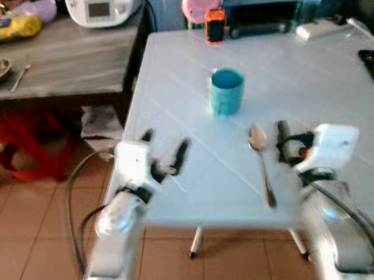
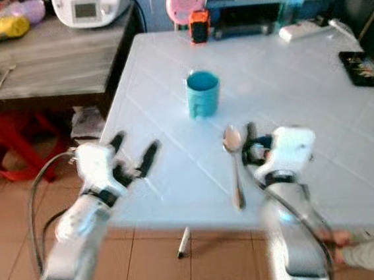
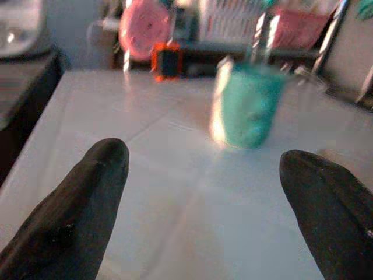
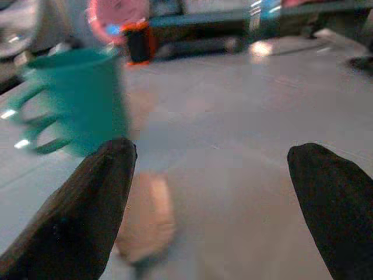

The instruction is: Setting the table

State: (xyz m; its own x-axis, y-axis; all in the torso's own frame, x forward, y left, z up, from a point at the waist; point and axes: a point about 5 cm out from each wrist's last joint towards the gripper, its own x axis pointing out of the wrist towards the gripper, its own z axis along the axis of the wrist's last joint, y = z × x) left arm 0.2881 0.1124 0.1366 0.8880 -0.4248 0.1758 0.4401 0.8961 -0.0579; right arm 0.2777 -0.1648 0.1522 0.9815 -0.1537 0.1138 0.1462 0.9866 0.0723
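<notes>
Teal mug (image 1: 227,91) is seen mid-counter (image 1: 313,75); spoon (image 1: 262,159) lies toward the near edge. Left hand (image 1: 166,152) and right hand (image 4: 215,198) are held wide apart, nothing gripped.

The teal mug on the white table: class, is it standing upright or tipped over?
Upright. The teal mug stands on its base on the white table, its round open mouth facing up, beyond the spoon.

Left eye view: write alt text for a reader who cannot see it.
A teal mug and a spoon sit on a white table, with the left gripper open at its near edge and the right gripper just right of the spoon.
</notes>
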